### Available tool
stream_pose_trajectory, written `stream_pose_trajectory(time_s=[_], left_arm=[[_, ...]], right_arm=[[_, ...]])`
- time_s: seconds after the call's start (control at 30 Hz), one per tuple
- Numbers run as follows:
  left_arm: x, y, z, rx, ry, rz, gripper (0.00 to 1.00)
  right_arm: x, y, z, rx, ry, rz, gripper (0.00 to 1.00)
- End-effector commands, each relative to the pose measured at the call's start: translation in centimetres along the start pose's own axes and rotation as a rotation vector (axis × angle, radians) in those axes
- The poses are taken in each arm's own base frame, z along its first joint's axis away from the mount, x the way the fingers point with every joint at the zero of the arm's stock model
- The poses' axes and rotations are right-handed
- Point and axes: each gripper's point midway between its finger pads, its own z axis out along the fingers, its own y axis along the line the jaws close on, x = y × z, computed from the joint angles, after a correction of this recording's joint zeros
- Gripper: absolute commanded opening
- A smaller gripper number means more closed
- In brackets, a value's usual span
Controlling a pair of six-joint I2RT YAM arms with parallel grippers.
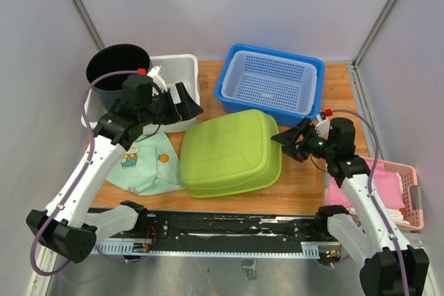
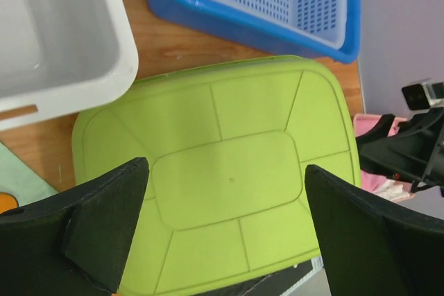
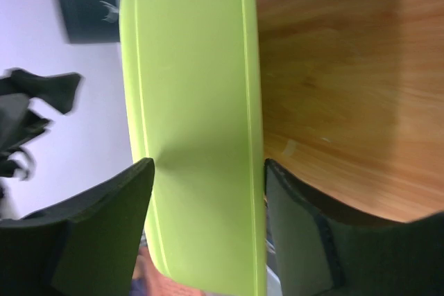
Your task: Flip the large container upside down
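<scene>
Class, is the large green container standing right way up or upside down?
Upside down: the green container shows its closed, panelled base facing up, with its rim down toward the table.

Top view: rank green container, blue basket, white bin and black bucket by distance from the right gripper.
From the right gripper:
1. green container, directly left of it
2. blue basket, behind it
3. white bin, far left
4. black bucket, far-left corner
</scene>
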Motion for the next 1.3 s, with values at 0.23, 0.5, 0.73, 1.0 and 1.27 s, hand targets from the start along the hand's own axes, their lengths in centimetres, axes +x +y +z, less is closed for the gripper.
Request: stream_pose_trajectory(time_s=[0.23,0.5,0.73,1.0,1.27], left_arm=[[3.6,1.5,1.6,-0.031,0.055,0.08,0.99],[5.4,-1.1,6.7,-0.088,0.106,0.227,0.99],[10.1,-1.9,11.9,-0.167,0.142,0.357,0.99],[16.9,-0.7,12.7,-0.097,0.26,0.355,0.99],[20.5,-2.5,10.5,0.041,0.338,0.355,0.99]], right_arm=[[-3.4,-7.2,-7.0,0.689,-0.016,-0.371,0.74],[-7.9,-7.0,-10.0,0.913,-0.133,-0.47,0.72],[-14.4,-4.7,-10.8,1.032,-0.353,-0.538,0.69],[-20.5,-3.4,-3.6,0.972,-0.308,-0.521,0.56],[-21.4,-7.1,1.6,1.015,-0.161,-0.371,0.45]])
